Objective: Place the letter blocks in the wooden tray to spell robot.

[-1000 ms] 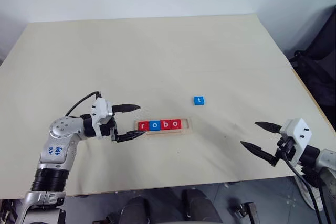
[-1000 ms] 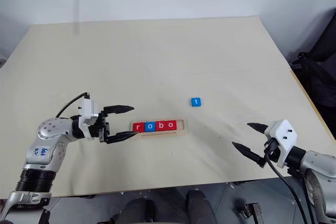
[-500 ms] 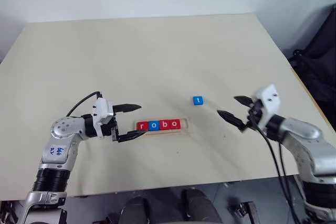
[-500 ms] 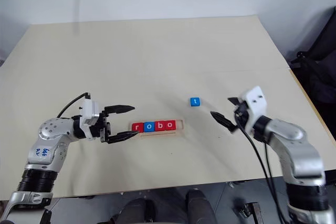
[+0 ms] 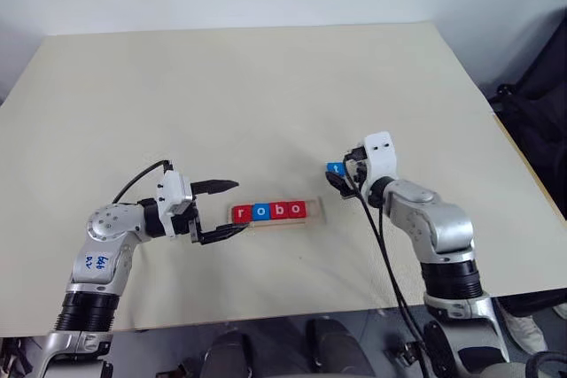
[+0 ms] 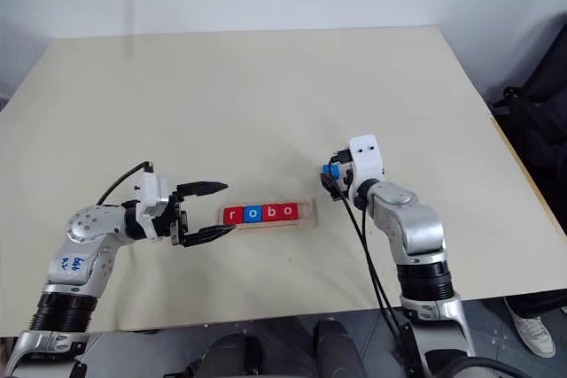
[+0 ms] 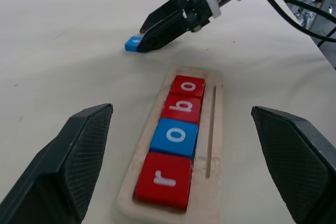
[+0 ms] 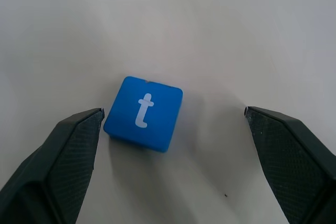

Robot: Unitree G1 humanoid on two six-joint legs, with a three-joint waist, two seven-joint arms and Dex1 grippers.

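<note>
Blue t block (image 8: 143,113) between open fingers (image 8: 55,166).

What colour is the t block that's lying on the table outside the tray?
Blue with a white lowercase t; the right wrist view shows it best.

Both arms are silver-grey metal with rounded joint housings and black ribbed collars at the forearm. The left arm (image 5: 104,245) bears blue handwritten marks. Each wrist carries a white boxy block; thin black cables loop along the right arm (image 5: 431,232). The jaws are black, tapered, with cross-hatched inner faces.
</note>
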